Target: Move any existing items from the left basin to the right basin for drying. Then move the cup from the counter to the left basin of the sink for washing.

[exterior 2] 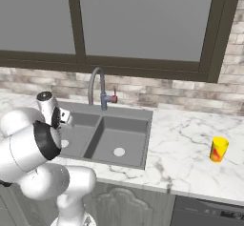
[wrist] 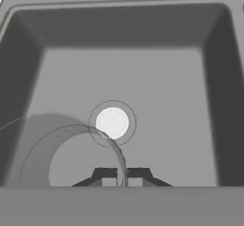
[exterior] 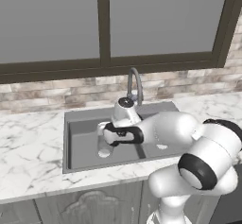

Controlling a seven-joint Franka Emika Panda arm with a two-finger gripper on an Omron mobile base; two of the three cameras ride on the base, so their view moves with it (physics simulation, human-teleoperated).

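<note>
While my gripper [wrist: 122,179] pinches the tumbler's [wrist: 66,148] rim, fingers clamped together on it, the glass hangs above the floor of the left basin [wrist: 124,72].

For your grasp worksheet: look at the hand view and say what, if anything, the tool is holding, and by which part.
The tool is shut on the grey translucent tumbler, pinching the thin rim wall on one side, over the left basin.
</note>
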